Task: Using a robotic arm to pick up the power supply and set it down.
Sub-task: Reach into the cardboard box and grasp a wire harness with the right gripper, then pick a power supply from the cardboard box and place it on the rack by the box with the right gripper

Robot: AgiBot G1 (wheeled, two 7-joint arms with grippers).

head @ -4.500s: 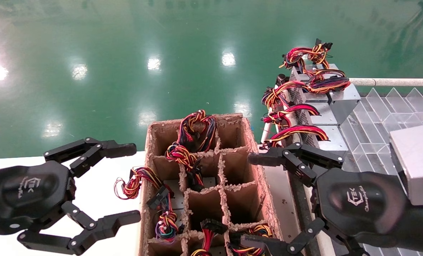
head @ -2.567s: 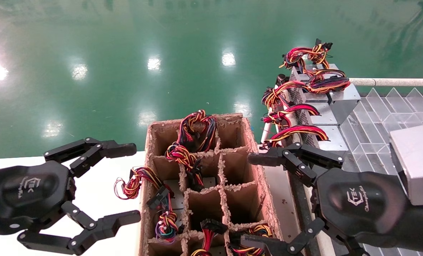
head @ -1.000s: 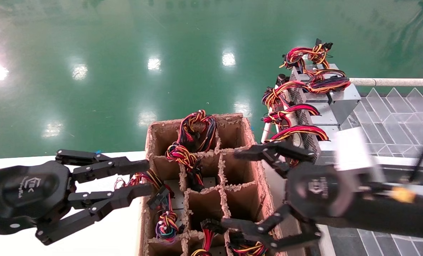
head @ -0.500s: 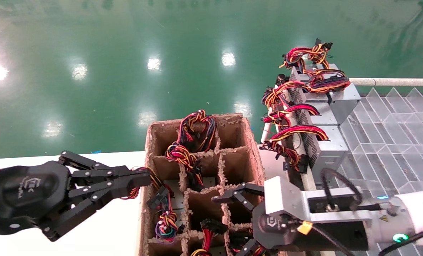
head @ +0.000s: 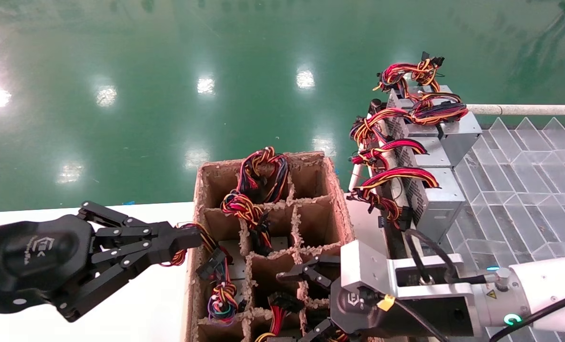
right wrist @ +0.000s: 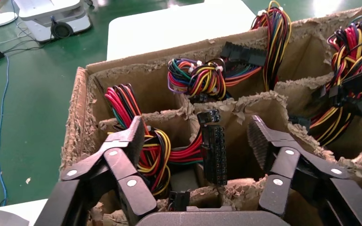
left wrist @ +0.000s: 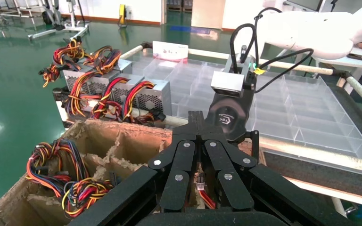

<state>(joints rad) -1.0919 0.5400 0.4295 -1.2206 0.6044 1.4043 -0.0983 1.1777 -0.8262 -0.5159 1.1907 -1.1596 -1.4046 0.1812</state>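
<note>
Silver-grey metal shows only in glimpses low in the brown cardboard carton (head: 339, 199), where each power supply (head: 235, 266) sits deep in a cell of the divider with its red, yellow and black wire bundle (right wrist: 153, 141) spilling upward. In the right wrist view the right gripper (right wrist: 195, 141) hangs over a near cell, its two fingers spread wide, one finger (right wrist: 127, 136) at the wire bundle and the other (right wrist: 264, 139) over the neighbouring divider wall; a black connector (right wrist: 214, 153) stands between them. Nothing is held.

From the head camera this right gripper (head: 306, 304) sits low over the carton's near right cells. The left gripper (head: 187, 240) reaches in from the white bench (head: 140, 313) to the carton's left wall, its fingers drawn together in the air well above the loose wires (head: 202, 235) that hang over that wall. They pinch no wire; the left wrist view shows the fingers (left wrist: 188, 160) side by side with a small gap at the base.

To the right of the carton, a row of further power supplies (head: 434, 199) with perforated sides stands at the edge of a clear plastic tray (head: 524, 190). The floor (head: 168, 71) beyond is glossy green.
</note>
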